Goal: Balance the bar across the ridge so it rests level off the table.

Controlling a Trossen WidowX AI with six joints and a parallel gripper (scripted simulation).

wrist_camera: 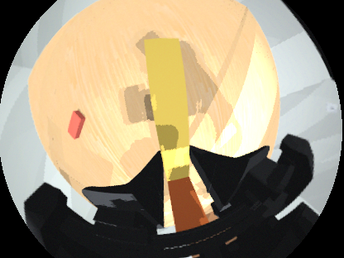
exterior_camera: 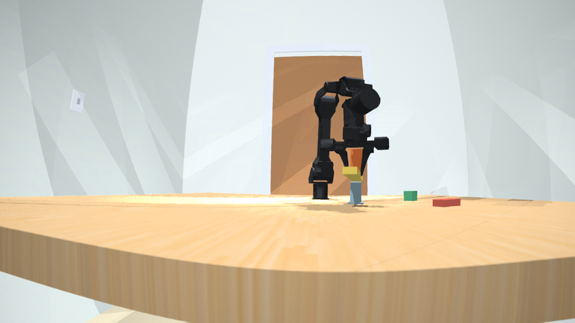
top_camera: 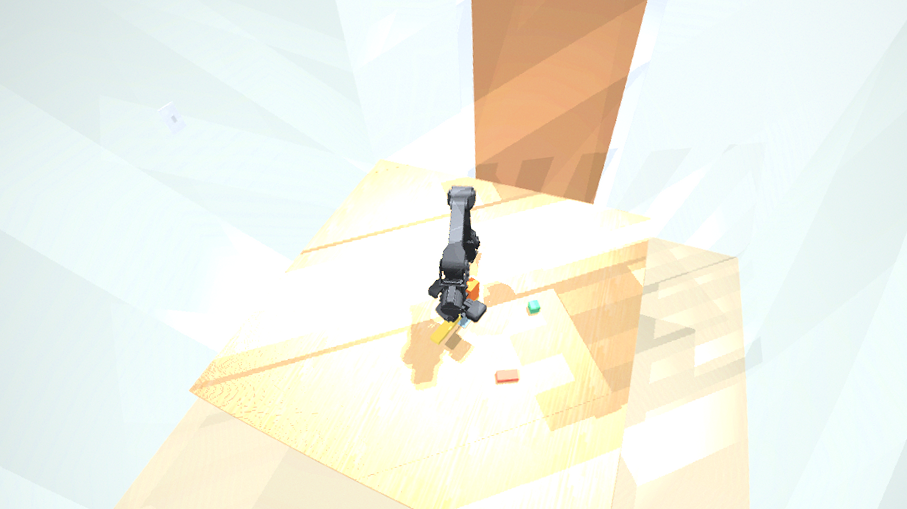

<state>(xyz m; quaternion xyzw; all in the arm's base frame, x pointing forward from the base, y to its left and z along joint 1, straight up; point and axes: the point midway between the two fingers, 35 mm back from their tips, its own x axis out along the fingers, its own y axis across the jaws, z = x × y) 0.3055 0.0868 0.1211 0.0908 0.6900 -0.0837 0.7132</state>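
Pinching the long yellow bar between its fingers, the black parallel-jaw gripper has it raised off the pale wooden table, at the top of the upright blue-grey ridge, with an orange block at one end. Lifting and rough lining-up look done, though whether the bar bears on the ridge cannot be told; finding the balance point, settling it level and letting go remain.
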